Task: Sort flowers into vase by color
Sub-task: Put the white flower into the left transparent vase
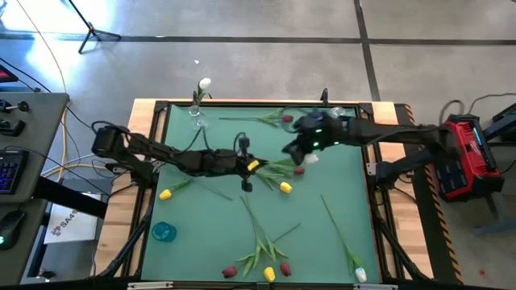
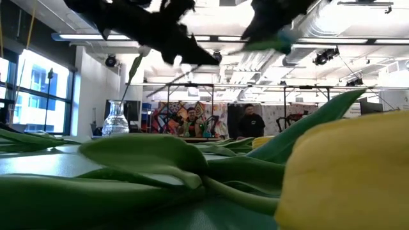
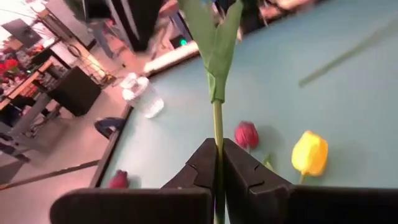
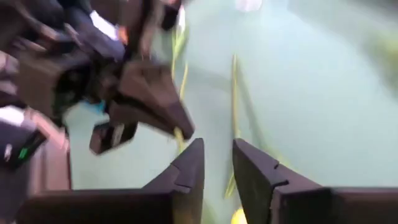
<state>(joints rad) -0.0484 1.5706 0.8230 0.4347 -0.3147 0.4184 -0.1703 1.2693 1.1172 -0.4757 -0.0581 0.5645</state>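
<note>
My left gripper (image 3: 219, 163) is over the table's middle (image 1: 248, 167), shut on a thin green tulip stem (image 3: 217, 127). The stem's leaves (image 3: 214, 56) rise beyond the fingers, and its head is outside the left wrist view. My right gripper (image 4: 217, 167) hovers just to the right (image 1: 294, 149), open with nothing between its fingers. A glass vase (image 1: 196, 114) at the far left holds a white tulip (image 1: 205, 83). A red tulip (image 3: 247, 134) and a yellow tulip (image 3: 309, 152) lie on the green mat below. My left gripper pinches the tulip's stem (image 3: 217, 148) between its two fingers, below the pair of leaves. The stem runs along the fingers and out past their tips. It is lifted clear of the mat.
A second glass vase (image 3: 143, 96) stands by the far right corner. Several tulips lie in a heap at the near edge (image 1: 262, 258), and others at the left (image 1: 165, 194), near right (image 1: 360, 275) and far middle (image 1: 288, 119). A blue lid (image 1: 164, 232) lies near left.
</note>
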